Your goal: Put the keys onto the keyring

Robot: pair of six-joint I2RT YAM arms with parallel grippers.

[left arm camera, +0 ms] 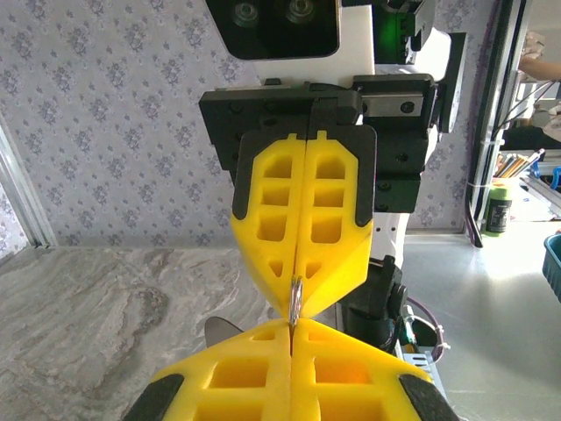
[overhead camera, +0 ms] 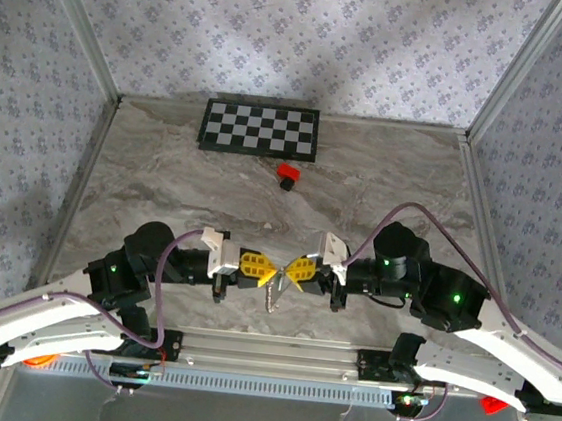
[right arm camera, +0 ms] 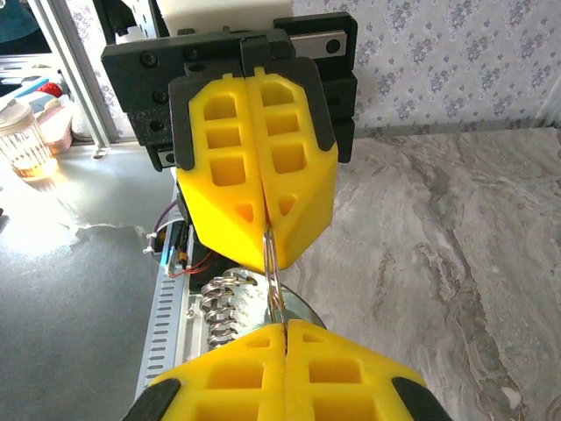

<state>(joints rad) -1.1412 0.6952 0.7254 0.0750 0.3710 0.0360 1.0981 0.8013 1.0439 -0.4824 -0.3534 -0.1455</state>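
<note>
My left gripper (overhead camera: 267, 267) and right gripper (overhead camera: 289, 271) meet tip to tip high over the table's front middle. Both are shut on the keyring, whose thin silver wire loop (right arm camera: 272, 263) spans the short gap between the two pairs of yellow fingers. Seen from the left wrist, that loop (left arm camera: 295, 303) stands edge-on above my left gripper (left arm camera: 291, 329). The keyring's bumpy coiled part (right arm camera: 221, 307) hangs left of my right gripper (right arm camera: 285, 329), beside a flat silver piece (right arm camera: 307, 309). Silver metal (overhead camera: 272, 295) dangles below the fingertips. The key's mint-green head is hidden.
A small red block (overhead camera: 287, 174) lies on the marble table (overhead camera: 164, 178) ahead of the grippers. A checkerboard (overhead camera: 260, 129) sits against the back wall. A metal rail (overhead camera: 266, 352) runs along the near edge between the arm bases.
</note>
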